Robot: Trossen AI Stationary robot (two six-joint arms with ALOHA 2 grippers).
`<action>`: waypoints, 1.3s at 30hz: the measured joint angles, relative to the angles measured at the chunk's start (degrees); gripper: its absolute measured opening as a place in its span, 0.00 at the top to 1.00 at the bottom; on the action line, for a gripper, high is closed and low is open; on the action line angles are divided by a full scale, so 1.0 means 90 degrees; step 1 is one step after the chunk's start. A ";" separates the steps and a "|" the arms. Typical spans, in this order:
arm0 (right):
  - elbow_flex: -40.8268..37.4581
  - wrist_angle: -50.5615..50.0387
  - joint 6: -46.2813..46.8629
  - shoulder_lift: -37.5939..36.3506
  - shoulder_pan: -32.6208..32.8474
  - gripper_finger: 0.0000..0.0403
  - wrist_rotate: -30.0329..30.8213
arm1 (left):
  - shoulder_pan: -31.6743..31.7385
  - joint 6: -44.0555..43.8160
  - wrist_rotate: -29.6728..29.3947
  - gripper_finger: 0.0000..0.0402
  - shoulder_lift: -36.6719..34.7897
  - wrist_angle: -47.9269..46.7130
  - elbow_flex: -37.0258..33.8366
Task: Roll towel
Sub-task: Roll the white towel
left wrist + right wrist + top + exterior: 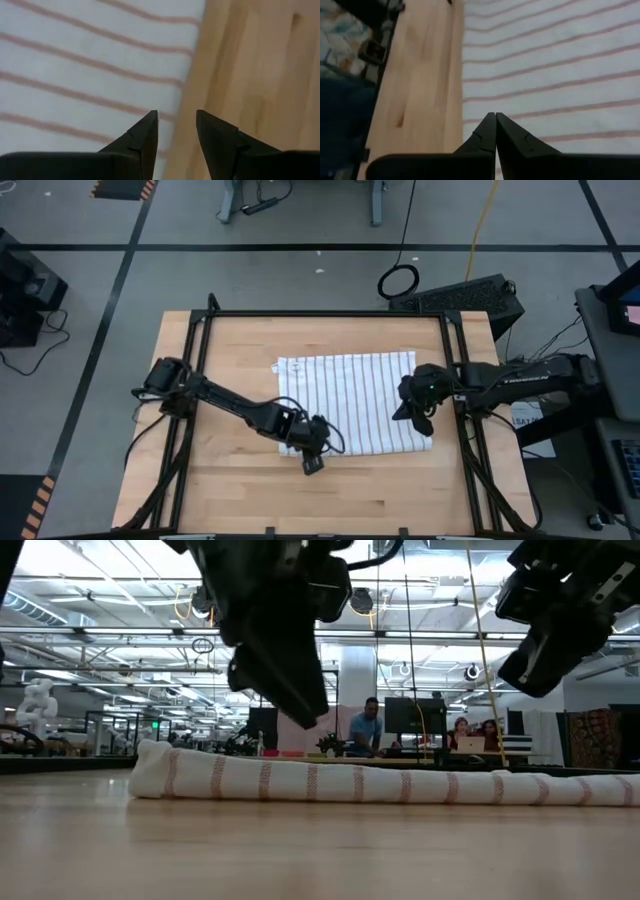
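White striped towel (355,400) flat on table; left end effector (176,131) parted, right end effector (495,131) clenched, empty.

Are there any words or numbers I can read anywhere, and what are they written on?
No text here can be read for sure.
White lettering on the right arm: too small and blurred.
White sheet beside the table: print too small.
The towel: only stripes, no words.

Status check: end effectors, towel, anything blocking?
Left end effector open, empty, over towel corner. Right end effector shut, empty, above its right part. Towel flat, unrolled. No obstructions.
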 joint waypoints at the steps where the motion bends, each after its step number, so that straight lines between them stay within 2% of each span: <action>1: 0.0000 0.0068 -0.0002 0.0110 0.0045 1.00 0.0003 | -0.0033 -0.0026 0.0000 0.66 0.0000 -0.0069 0.0000; 9: 0.0000 0.0628 -0.0099 0.0718 0.0249 1.00 0.0024 | -0.0148 -0.0040 0.0096 0.66 0.0000 -0.0177 -0.0437; 19: -0.0002 0.0906 0.0055 0.0973 0.0310 1.00 0.0223 | -0.0342 0.0018 0.0338 0.82 0.0000 -0.0098 -0.0991; 28: 0.0000 0.1378 0.0675 0.0956 0.0310 1.00 0.0181 | -0.0619 -0.0029 0.0768 0.84 -0.0101 -0.0134 -0.1535; 34: 0.0000 0.1379 0.0863 0.0956 0.0310 1.00 0.0182 | -0.0703 0.0032 0.0907 0.84 -0.0345 -0.0814 -0.1598; 39: 0.0011 0.1386 0.0921 0.0956 0.0308 1.00 0.0182 | -0.0708 0.0073 0.0837 0.84 -0.0884 -0.1885 -0.1644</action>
